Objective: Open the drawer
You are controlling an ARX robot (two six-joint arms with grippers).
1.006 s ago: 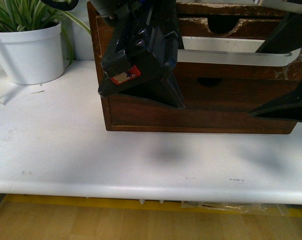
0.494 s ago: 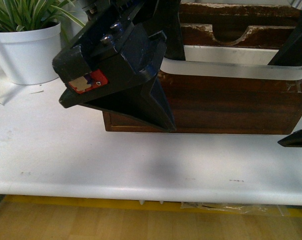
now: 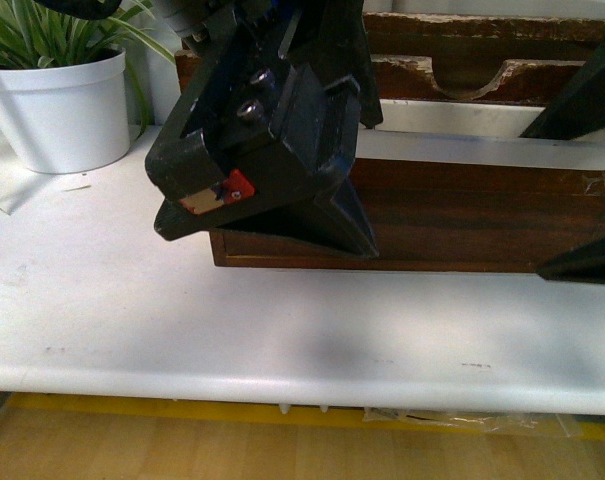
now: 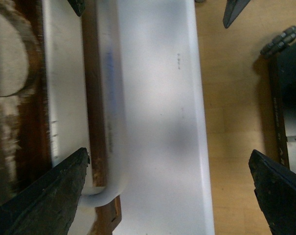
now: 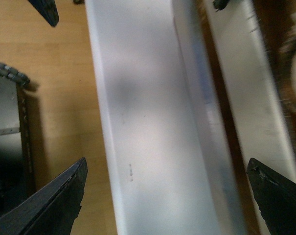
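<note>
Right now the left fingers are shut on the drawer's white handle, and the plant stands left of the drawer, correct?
Not quite. The left fingers are wide open, not shut. The left wrist view shows the handle lying between them, unclamped. The plant does stand left of the drawer.

A white table [image 3: 282,320] with a rounded near edge spans the scene, and a few small dark specks [image 3: 472,364] mark its top close to that edge. At its far left stands a white pot [image 3: 57,110] holding a green striped plant, with a small paper scrap [image 3: 77,183] lying just beside the pot's base. To the right of the pot, toward the back, sits a dark brown wooden box [image 3: 462,215].
</note>
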